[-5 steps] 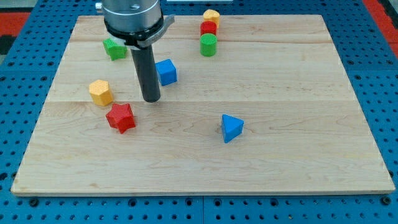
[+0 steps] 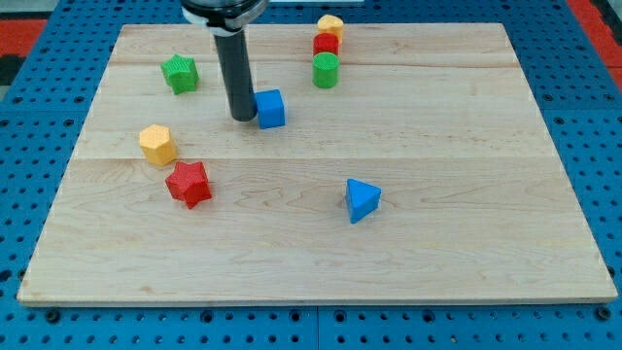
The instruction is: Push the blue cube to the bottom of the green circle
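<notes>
The blue cube sits on the wooden board in the upper middle. My tip stands right against the cube's left side, touching or nearly touching it. The green circle, a short green cylinder, stands up and to the right of the cube, near the view's top. The cube lies lower and to the left of the green circle, about a cube's width apart from it.
A red cylinder and a yellow block line up above the green circle. A green star-like block is at upper left. A yellow hexagon and red star lie at left. A blue triangle lies at lower right.
My tip has moved up the view and slightly right, from below-left of the blue cube to its left side. The cube has shifted a little right and up.
</notes>
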{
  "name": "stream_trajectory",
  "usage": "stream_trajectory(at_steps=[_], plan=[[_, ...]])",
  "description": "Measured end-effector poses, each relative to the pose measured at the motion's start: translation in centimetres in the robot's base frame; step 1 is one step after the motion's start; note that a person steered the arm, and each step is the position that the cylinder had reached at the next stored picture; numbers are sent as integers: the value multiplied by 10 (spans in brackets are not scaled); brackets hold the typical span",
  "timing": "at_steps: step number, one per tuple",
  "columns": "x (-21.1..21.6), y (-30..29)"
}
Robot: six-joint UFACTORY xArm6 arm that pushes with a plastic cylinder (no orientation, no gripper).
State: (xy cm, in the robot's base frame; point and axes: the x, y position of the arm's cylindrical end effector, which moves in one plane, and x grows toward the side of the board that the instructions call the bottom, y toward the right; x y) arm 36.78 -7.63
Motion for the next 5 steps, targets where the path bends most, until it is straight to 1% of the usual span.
stream_trajectory(at_steps=[1, 3, 5], plan=[[0, 22], [2, 33], [-16, 48]])
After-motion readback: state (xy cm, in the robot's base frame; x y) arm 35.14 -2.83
